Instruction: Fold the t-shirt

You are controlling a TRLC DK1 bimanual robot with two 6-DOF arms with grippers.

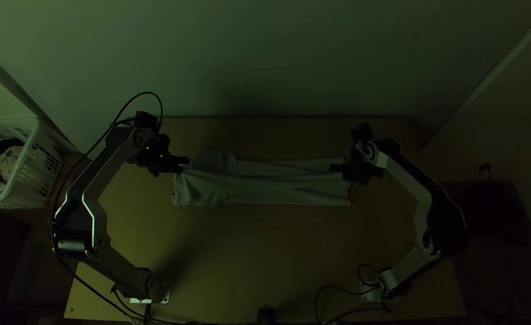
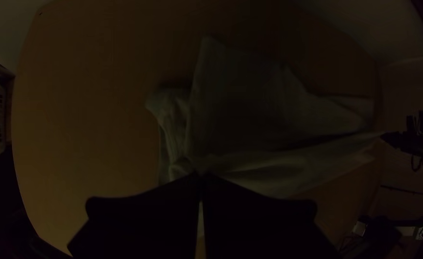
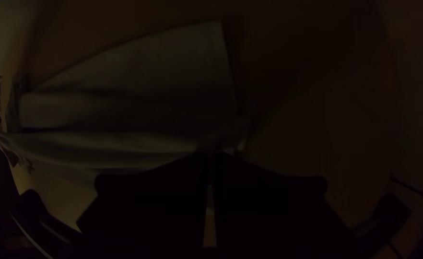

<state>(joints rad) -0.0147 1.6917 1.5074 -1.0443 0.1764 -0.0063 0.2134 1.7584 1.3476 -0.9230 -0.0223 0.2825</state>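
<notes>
Beyond the near part of the surface (image 1: 247,259), the t-shirt (image 1: 277,197) lay as a long, narrow band, its long axis running left to right, roughly parallel to the far edge. A flat layer lay on the near side of a raised ridge, and the ridge joined the two grips. The left tool (image 1: 184,164) was closed on the rumpled end, the right tool (image 1: 336,169) closed on the straighter end, so each arm was nearest its own end. More of the t-shirt lay beyond the ridge. The next fold probably called for both tools to travel together, square to that axis; unequal travel could have skewed it.
</notes>
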